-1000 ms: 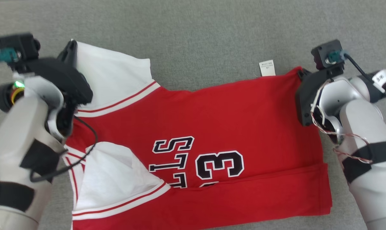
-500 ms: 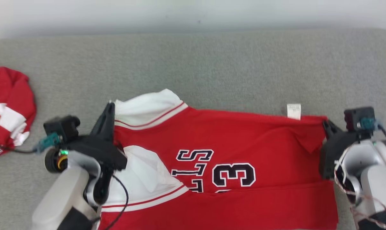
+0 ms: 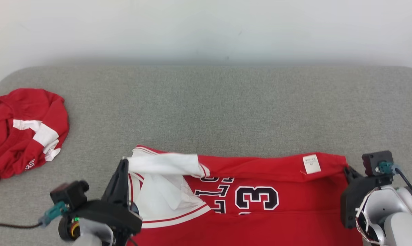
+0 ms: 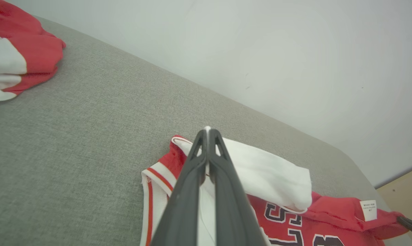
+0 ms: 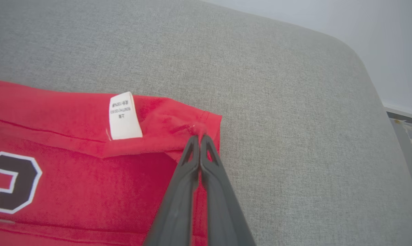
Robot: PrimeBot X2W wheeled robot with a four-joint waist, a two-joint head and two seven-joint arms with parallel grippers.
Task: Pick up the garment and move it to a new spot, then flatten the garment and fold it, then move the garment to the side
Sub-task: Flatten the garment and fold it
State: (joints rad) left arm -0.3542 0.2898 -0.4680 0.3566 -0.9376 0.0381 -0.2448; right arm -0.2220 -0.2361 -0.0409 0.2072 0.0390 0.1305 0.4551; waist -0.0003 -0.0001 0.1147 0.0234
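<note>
In the head view we see the red basketball jersey [image 3: 270,218] lying on the grey upholstered surface [image 3: 206,109], close to the near edge. Its far side is folded over toward us, so a white care label [image 3: 311,164] faces up. The left gripper [image 3: 124,161] stands at the jersey's left end, by the white panel [image 3: 158,194], and the right gripper [image 3: 346,169] stands at the right end. Both arms rise from the bottom edge, with the fingers pointing away from the robot. A second red-and-white garment [image 3: 21,133] lies crumpled well apart at the far left, below the pale wall [image 3: 206,30].

The left wrist view brings the pinch close. The two dark fingers are pressed together, and their tips clamp the edge of the white panel, which drapes over the fold. Black letters with white outlines lie under it.

In the right wrist view the fingers are also pressed together, on the red corner just beside the care label. The cloth is puckered at the tips.
</note>
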